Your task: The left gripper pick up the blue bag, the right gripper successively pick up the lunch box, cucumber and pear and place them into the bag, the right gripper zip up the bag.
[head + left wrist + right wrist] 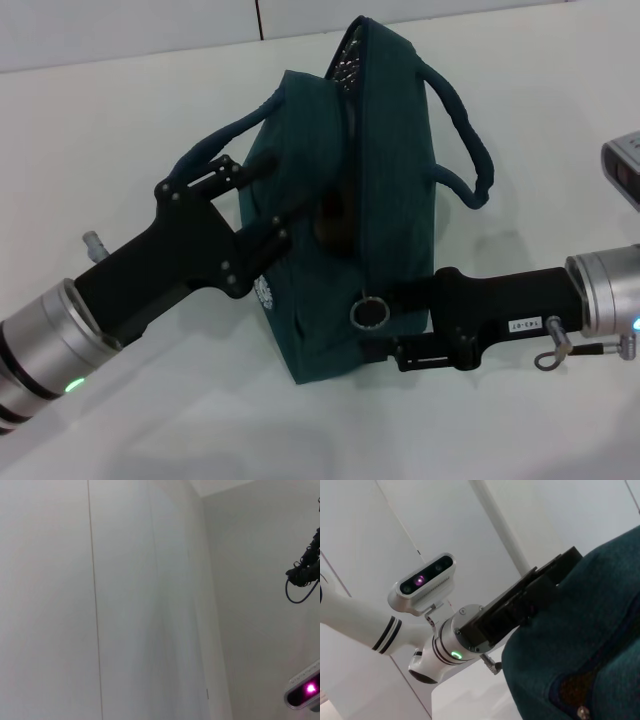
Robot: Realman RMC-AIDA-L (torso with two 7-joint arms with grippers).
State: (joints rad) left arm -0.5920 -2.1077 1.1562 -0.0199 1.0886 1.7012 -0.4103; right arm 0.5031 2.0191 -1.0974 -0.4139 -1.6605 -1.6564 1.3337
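Right now your bag sits tilted on the white worktop, its top zipper partly open with silvery lining showing at the far end. Your left hand is on the bag's left side, fingers part open near the handle. Your right hand is at the bag's near lower corner, beside the metal ring pull; its fingers are part open. Something dark orange shows through a gap in the bag's side.
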